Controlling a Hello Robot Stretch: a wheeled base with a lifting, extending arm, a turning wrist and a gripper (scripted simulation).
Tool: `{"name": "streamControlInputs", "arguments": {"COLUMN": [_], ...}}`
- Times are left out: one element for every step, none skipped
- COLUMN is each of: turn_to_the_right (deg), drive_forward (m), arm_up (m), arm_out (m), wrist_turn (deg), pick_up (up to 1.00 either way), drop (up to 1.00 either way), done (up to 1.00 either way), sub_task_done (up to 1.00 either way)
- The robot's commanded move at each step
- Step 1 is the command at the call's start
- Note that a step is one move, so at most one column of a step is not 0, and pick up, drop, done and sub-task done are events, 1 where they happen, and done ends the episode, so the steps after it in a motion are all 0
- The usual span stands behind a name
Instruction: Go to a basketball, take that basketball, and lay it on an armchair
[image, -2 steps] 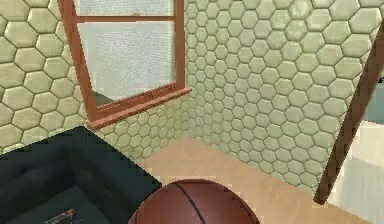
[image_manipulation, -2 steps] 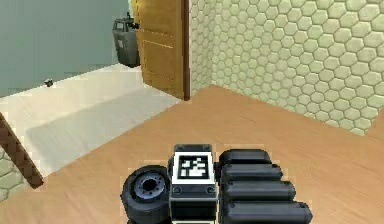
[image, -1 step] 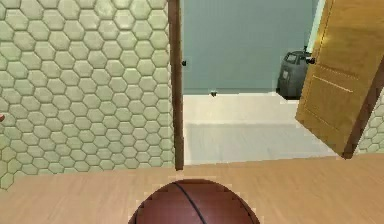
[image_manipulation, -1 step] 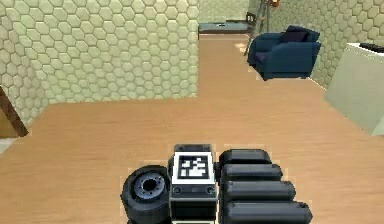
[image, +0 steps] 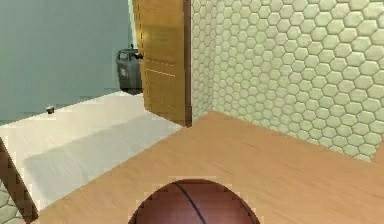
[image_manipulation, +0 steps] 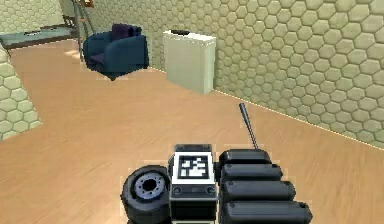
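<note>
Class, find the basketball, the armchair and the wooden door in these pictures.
basketball (image: 192, 205): forward view, bottom middle, on its upper surface.
armchair (image_manipulation: 116, 54): arm side view, upper left, on its dark blue front.
wooden door (image: 160, 60): forward view, top middle, on its panel.

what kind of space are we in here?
Likely a living room in a house: a dark blue armchair and a white cabinet stand near a hexagon-patterned wall, and a wooden door opens onto a paler-floored room.
</note>
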Motion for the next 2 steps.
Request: {"name": "streamControlInputs", "arguments": {"turn_to_the_right": [45.0, 42.0], "drive_forward": [0.00, 0.00], "arm_up": [0.00, 0.00], "arm_out": [0.00, 0.00], "wrist_turn": [0.0, 0.0], "pick_up": [0.00, 0.00], "drop": [0.00, 0.00], "done": [0.00, 0.00], "sub_task_done": [0.00, 0.00]}}
